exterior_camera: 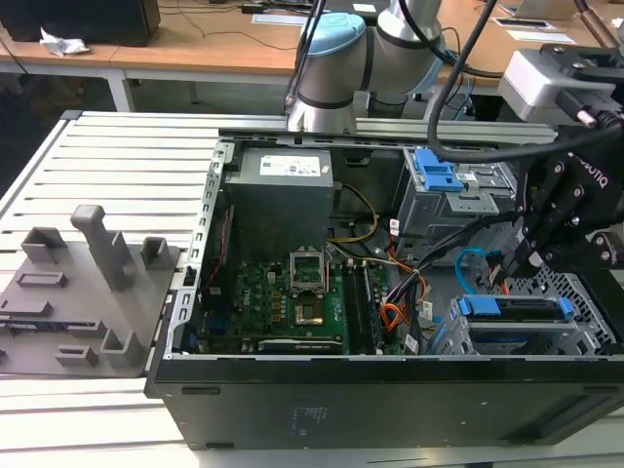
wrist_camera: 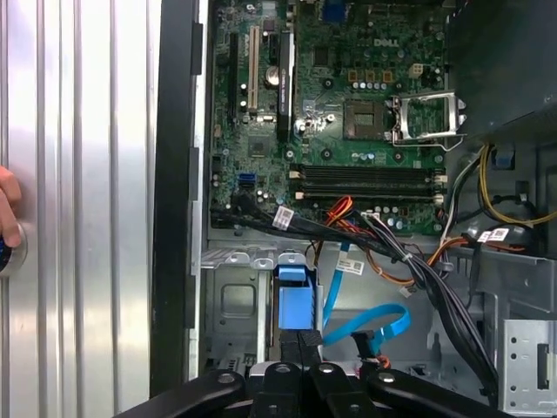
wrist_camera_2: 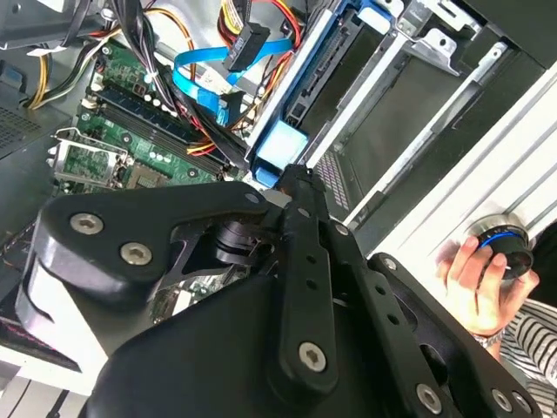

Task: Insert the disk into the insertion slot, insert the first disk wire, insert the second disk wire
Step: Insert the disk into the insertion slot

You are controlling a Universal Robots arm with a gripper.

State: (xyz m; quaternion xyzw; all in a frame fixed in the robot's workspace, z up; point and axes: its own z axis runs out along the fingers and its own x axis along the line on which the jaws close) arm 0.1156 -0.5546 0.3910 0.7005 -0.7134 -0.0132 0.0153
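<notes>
The disk [exterior_camera: 512, 312], in a blue carrier, lies in the insertion slot [exterior_camera: 585, 327], the low grey perforated bay at the case's corner on the exterior view's right. My gripper [exterior_camera: 517, 271] hangs just above the carrier's end, its black fingers together with nothing between them. In both wrist views the gripper [wrist_camera_2: 291, 174] [wrist_camera: 300, 335] tips hang above the blue tab of the disk [wrist_camera_2: 280, 144] [wrist_camera: 291, 296]. The second disk wire [exterior_camera: 471, 263] [wrist_camera_2: 200, 83] [wrist_camera: 374, 322] loops loose beside the bay, its end free. I cannot tell which wire is the first disk wire.
A taller cage with a blue latch [exterior_camera: 439, 175] stands behind the bay. An orange and red wire bundle [wrist_camera_2: 252, 35] with a black plug hangs near the blue cable. The motherboard [exterior_camera: 283, 292] covers part of the case floor. A person's hand [wrist_camera_2: 470, 279] holds a knob outside the case.
</notes>
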